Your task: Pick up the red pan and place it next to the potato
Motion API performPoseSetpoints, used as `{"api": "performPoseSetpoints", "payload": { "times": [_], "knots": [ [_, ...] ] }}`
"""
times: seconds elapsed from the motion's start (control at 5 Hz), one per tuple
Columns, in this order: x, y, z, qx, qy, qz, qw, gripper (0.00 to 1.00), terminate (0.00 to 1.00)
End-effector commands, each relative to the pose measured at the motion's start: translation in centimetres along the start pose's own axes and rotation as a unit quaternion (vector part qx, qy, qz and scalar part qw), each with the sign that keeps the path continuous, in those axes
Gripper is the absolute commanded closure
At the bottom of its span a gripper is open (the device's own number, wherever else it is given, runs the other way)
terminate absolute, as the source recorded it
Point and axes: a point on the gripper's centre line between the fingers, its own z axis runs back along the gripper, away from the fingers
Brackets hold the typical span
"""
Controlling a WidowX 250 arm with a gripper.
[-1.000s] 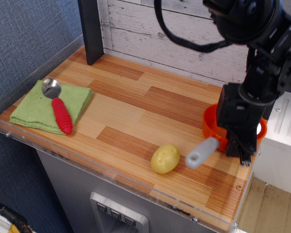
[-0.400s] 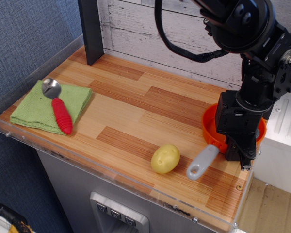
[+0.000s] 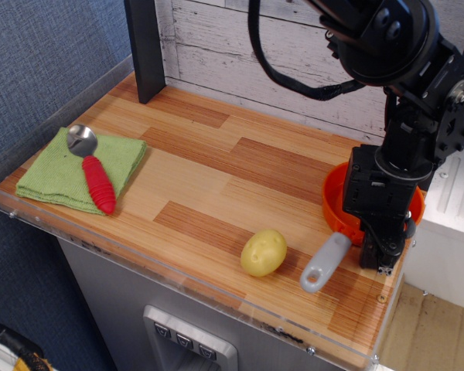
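The red pan [image 3: 336,202] is an orange-red round toy pan at the right end of the wooden table. Its grey handle [image 3: 325,263] points down-left toward the potato and lies on the table. The potato [image 3: 264,253], pale yellow and oval, sits near the front edge, just left of the handle's end. My black gripper [image 3: 380,259] stands upright over the pan's near-right rim and hides most of the bowl. Its fingers [image 3: 370,249] reach down to the table and appear shut on the rim.
A green cloth [image 3: 77,168] lies at the left end with a red-handled metal spoon [image 3: 95,174] on it. A dark post [image 3: 145,48] stands at the back left. A clear plastic lip [image 3: 178,272] runs along the front edge. The table's right edge is close to the pan.
The pan was tilted with its handle raised a second ago. It has come down flat, with the handle on the table by the potato. The gripper sank slightly with it.
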Motion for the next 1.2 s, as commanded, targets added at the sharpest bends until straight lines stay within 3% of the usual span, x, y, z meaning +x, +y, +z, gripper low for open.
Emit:
{"api": "performPoseSetpoints", "payload": {
  "times": [0.0, 0.4, 0.6, 0.8, 1.0],
  "knots": [
    [0.1, -2.1, 3.5, -0.026, 0.04, 0.001, 0.9989, 0.0, 0.0],
    [0.1, -2.7, 6.4, -0.045, 0.062, -0.041, 0.9962, 0.0, 0.0],
    [0.4, -3.1, 8.2, -0.057, 0.009, -0.159, 0.9856, 0.0, 0.0],
    [1.5, -3.3, 8.4, -0.037, -0.026, -0.253, 0.9664, 0.0, 0.0],
    [3.1, -3.5, 9.0, -0.024, -0.079, -0.339, 0.9373, 0.0, 0.0]
  ]
}}
